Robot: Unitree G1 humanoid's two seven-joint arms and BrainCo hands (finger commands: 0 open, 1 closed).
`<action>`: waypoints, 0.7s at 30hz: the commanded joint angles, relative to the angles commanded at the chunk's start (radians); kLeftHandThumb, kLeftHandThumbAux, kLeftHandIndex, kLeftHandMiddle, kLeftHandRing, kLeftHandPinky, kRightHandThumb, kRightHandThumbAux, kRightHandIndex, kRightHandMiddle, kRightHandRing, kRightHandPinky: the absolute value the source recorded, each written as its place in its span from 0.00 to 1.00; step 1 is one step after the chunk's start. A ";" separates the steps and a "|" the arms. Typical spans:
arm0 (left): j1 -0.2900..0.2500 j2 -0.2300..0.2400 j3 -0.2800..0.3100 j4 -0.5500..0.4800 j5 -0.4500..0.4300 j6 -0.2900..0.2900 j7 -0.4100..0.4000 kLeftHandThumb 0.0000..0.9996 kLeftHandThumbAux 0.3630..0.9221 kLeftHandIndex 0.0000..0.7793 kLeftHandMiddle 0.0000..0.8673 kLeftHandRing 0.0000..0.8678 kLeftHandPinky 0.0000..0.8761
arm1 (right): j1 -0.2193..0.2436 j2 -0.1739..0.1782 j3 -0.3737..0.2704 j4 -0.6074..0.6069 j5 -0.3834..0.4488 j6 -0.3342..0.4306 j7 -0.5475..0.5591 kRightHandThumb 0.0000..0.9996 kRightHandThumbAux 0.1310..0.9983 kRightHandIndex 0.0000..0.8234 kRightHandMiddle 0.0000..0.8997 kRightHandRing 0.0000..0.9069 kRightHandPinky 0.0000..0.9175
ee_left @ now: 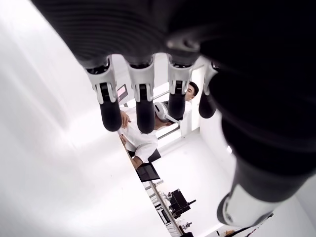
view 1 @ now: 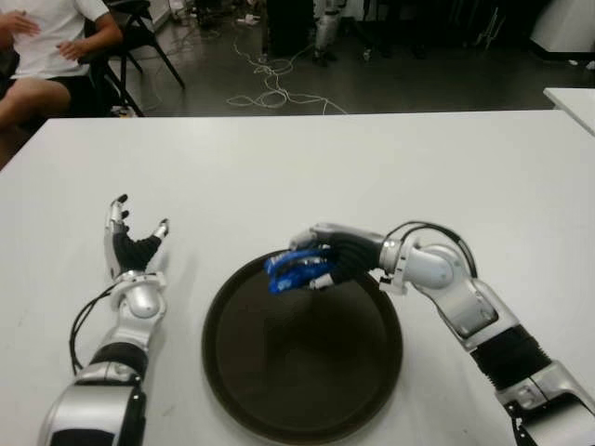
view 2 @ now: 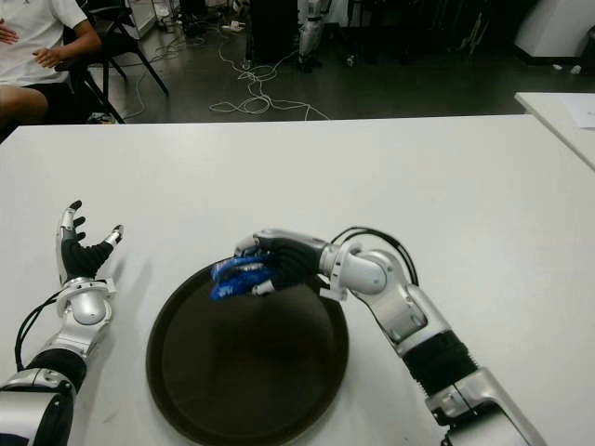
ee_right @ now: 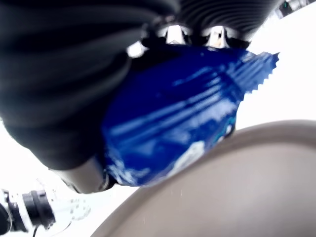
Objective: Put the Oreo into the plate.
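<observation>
Right hand (view 1: pixel 321 260) is clamping the blue Oreo packet (view 1: pixel 290 269), fingers curled around it; the right wrist view is showing the wrapper (ee_right: pixel 173 118) pressed against the palm with its crimped, serrated end sticking out past the fingers. Hand and packet are hovering over the far rim of the dark round plate (view 1: pixel 302 358), on its left-of-centre side; the packet is not lying on the plate surface, and I can't tell whether it is touching the rim. Right forearm is reaching in from the robot's right, angled across the plate's far-right edge. Left hand (view 1: pixel 130 243) is sitting idle to the left of the plate, well apart from it, fingers (ee_left: pixel 109 106) spread and extended, holding nothing. Everything is sitting on a white table (view 1: pixel 372 167). A seated person (view 1: pixel 42 46) in a white shirt is showing past the table's far-left corner, and loose cables (view 1: pixel 270 88) are lying on the dark floor beyond.
</observation>
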 joint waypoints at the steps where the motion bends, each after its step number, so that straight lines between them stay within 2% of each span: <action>1: 0.000 0.000 0.000 0.000 0.000 0.000 0.000 0.28 0.74 0.14 0.11 0.14 0.21 | -0.004 0.001 0.000 0.009 0.005 -0.004 0.010 0.00 0.56 0.11 0.12 0.14 0.11; 7: -0.002 -0.002 0.004 0.001 -0.006 0.002 -0.005 0.28 0.74 0.14 0.11 0.14 0.22 | -0.015 0.000 -0.003 0.013 0.024 0.020 0.059 0.00 0.48 0.06 0.08 0.08 0.08; 21: -0.001 -0.003 0.008 -0.001 -0.009 -0.004 -0.012 0.29 0.74 0.15 0.13 0.15 0.21 | -0.036 0.003 0.001 0.044 0.012 0.032 0.079 0.00 0.42 0.03 0.08 0.08 0.08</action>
